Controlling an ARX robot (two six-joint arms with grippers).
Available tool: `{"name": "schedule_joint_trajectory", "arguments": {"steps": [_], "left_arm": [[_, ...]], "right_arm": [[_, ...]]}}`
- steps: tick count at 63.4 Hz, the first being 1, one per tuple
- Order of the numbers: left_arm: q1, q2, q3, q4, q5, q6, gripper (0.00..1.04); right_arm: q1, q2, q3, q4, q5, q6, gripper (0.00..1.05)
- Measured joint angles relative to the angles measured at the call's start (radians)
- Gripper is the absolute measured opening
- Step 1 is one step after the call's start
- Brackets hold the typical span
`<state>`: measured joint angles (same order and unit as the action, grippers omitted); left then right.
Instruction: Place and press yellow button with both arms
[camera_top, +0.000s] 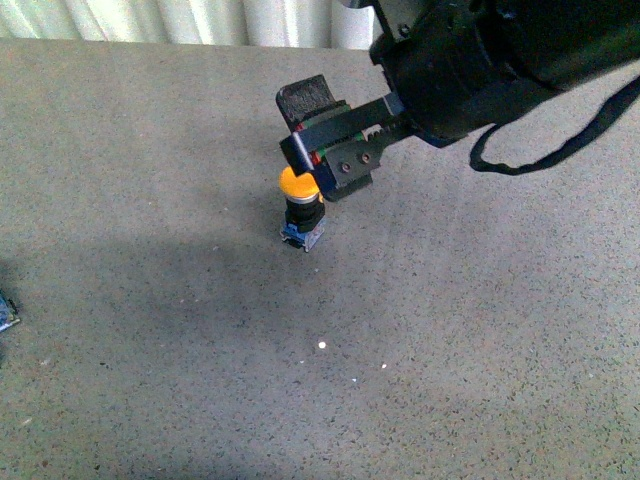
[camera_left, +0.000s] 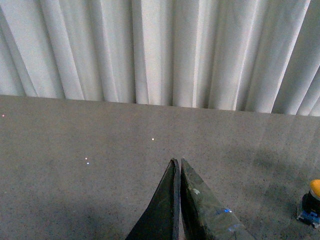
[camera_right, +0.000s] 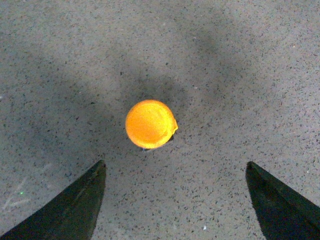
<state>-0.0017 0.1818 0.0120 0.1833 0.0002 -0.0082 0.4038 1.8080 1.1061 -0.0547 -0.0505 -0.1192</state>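
The right fingers (camera_top: 308, 102) are spread wide and hold nothing. In the right wrist view the two dark fingers (camera_right: 70, 210) frame bare tabletop (camera_right: 240, 75), with a broad gap between their tips. The yellow button (camera_right: 150, 124) sits in that gap beyond the tips, nearer one finger than the other and clear of both. In the front view the right arm (camera_top: 470, 60) reaches in from the 1 o'clock corner, a black cable loop (camera_top: 560, 150) hanging beneath it. Its fingers hover at 1 o'clock of the yellow button (camera_top: 300, 205). The lower finger overlaps the edge of the cap in that view, so contact cannot be judged from there. The wrist view shows open space around the cap.

The left fingers (camera_left: 197, 210) are pressed together, only a thin dark seam between them, and they pinch nothing. They hang over bare tabletop (camera_left: 75, 200), with the yellow button (camera_left: 312, 202) well apart from them, cut by the frame edge. A white pleated curtain (camera_left: 160, 50) hangs behind the tabletop.

The button stands upright on the grey speckled tabletop (camera_top: 150, 150), a little toward 12 o'clock from the middle of the front view. Its round cap is a glossy orange-yellow, above a short black neck and a small blue-grey square base. From straight above, the cap hides nearly all of the neck and base. The arm's soft shadow spreads across the tabletop at 7 o'clock of the button.
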Motion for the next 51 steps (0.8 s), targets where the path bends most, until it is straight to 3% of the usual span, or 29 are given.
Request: {"name": "schedule_joint_trajectory", "arguments": {"steps": [10,25,51], "left_arm": [[0.0,-0.148,0.0,-0.174,0.0,0.0,0.01],[0.0,-0.165,0.0,-0.183,0.0,0.0,0.01],[0.0,-0.165,0.0,-0.183,0.0,0.0,0.01]], "right_arm": [[0.017,0.042,0.091,-0.043,0.006,0.015,0.39],[0.05,0.103,0.127,-0.058,0.002,0.027,0.01],[0.053,0.143,0.14,-0.063,0.01,0.047,0.01]]}}
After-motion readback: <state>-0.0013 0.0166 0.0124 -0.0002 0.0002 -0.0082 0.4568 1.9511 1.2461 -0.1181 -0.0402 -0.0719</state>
